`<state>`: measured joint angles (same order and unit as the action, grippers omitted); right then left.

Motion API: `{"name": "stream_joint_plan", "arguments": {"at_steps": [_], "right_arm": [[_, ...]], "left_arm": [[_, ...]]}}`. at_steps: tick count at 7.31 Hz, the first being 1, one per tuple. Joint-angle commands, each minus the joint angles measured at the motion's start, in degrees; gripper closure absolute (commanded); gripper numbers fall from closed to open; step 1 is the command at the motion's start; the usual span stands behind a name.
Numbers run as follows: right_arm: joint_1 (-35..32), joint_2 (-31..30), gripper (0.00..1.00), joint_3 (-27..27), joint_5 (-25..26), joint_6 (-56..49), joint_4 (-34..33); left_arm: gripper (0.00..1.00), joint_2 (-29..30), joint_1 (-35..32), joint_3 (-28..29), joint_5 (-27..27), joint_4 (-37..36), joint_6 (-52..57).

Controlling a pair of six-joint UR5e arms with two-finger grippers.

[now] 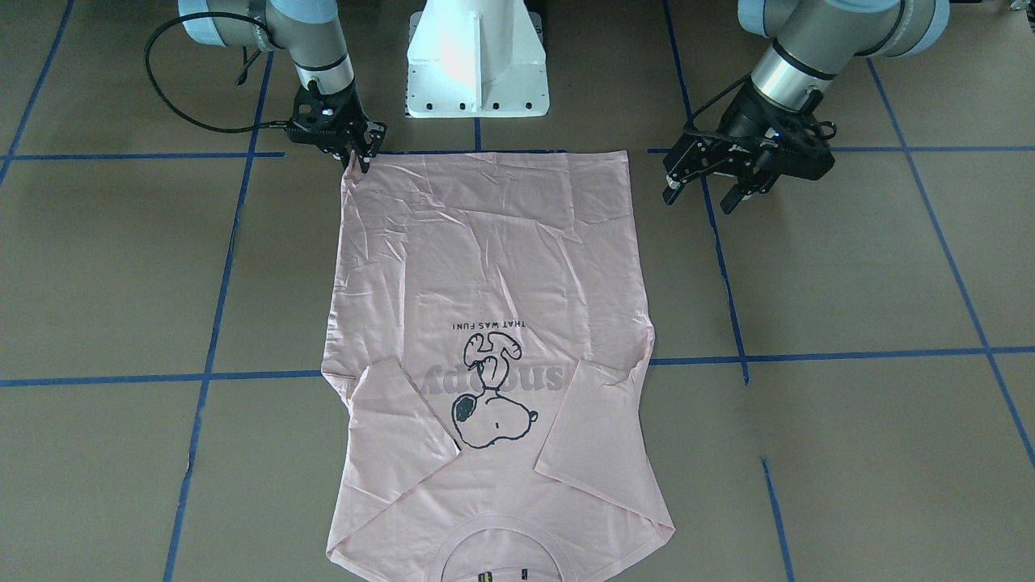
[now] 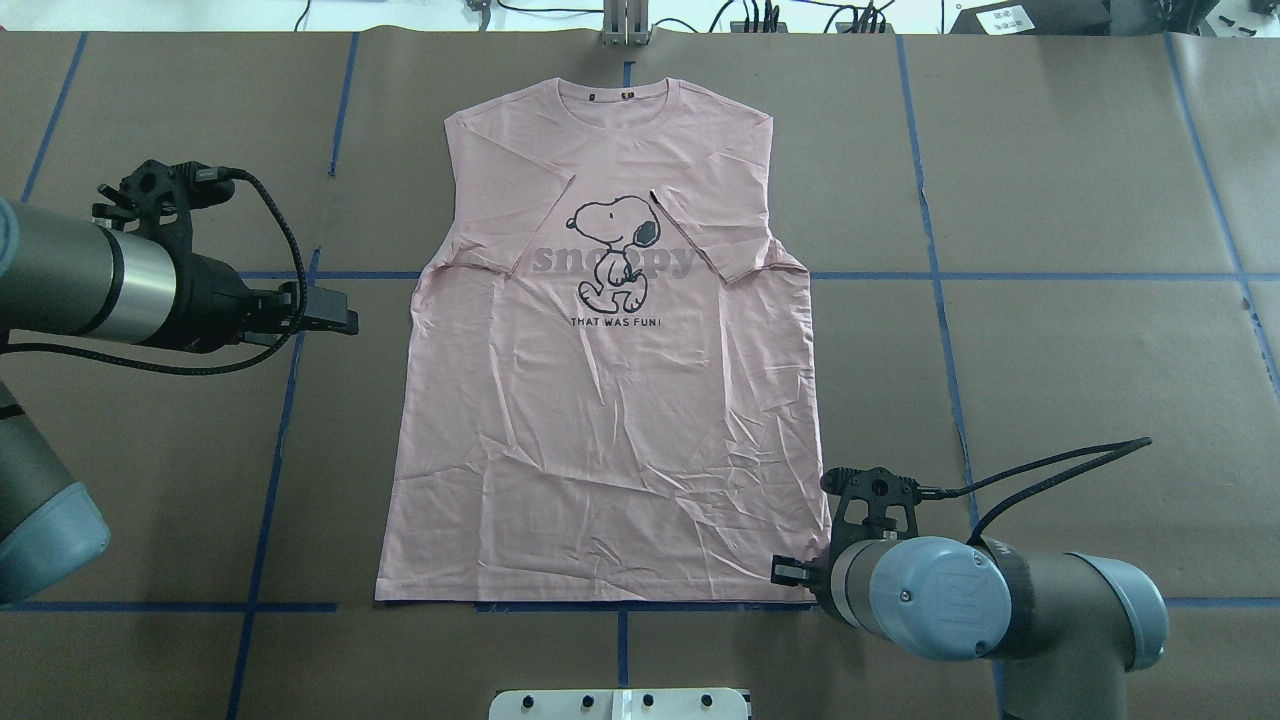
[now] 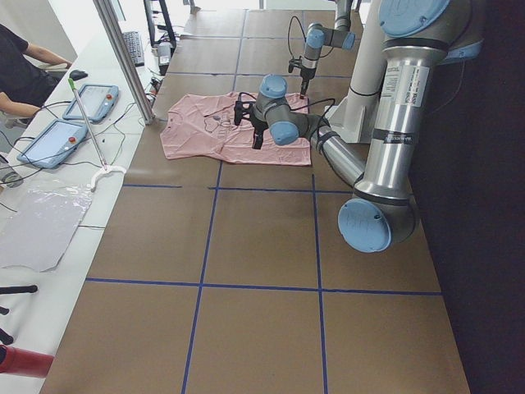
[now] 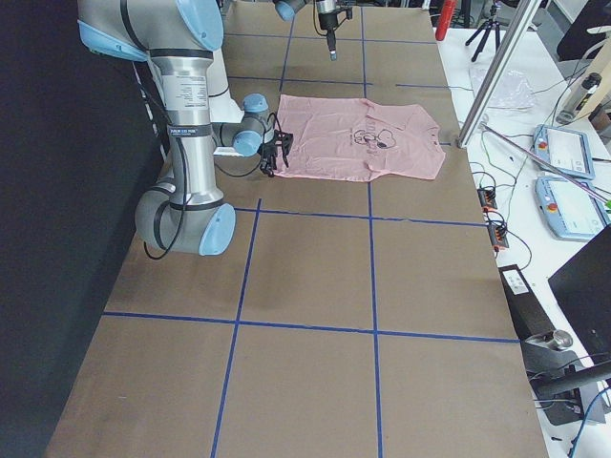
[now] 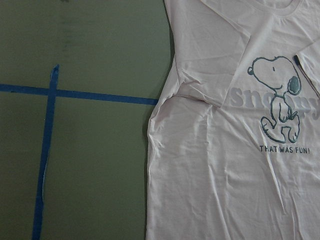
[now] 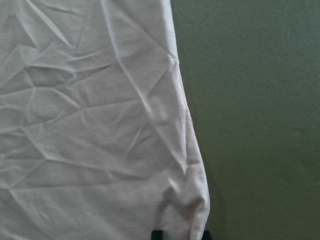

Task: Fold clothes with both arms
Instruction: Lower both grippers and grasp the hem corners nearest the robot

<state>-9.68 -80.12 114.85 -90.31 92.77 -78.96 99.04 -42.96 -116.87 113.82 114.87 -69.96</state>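
The pale pink T-shirt (image 2: 600, 400) lies flat and face up on the brown table, collar away from the robot, with both sleeves folded in on either side of the Snoopy drawing (image 2: 615, 250). My right gripper (image 1: 356, 155) is down at the hem corner nearest its arm and is closing on it. The right wrist view shows the cloth (image 6: 100, 125) bunched between the dark fingertips (image 6: 157, 234). My left gripper (image 1: 702, 196) is open and empty, and hovers beside the shirt's other edge, apart from the cloth. The left wrist view shows the shirt's side and folded sleeve (image 5: 215, 65), but no fingers.
The white pedestal (image 1: 477, 65) stands just behind the hem. Blue tape lines (image 2: 1000, 275) cross the brown table cover. Black cables (image 2: 1050, 470) loop from both wrists. A side bench with tablets (image 3: 86, 103) and a seated person lies beyond the collar end.
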Motion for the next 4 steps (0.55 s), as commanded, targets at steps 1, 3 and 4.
{"name": "stream_joint_plan", "arguments": {"at_steps": [1, 3, 4], "right_arm": [[0.10, 0.13, 1.00, 0.12, 0.49, 0.31, 0.03], [0.10, 0.48, 1.00, 0.46, 0.66, 0.40, 0.12], [-0.33, 0.49, 1.00, 2.03, 0.66, 0.31, 0.21]], "left_arm": [[0.00, 0.10, 0.07, 0.07, 0.00, 0.00, -0.09], [0.00, 0.10, 0.16, 0.42, 0.00, -0.35, -0.18], [0.00, -0.59, 0.33, 0.50, -0.09, -0.44, -2.96]]}}
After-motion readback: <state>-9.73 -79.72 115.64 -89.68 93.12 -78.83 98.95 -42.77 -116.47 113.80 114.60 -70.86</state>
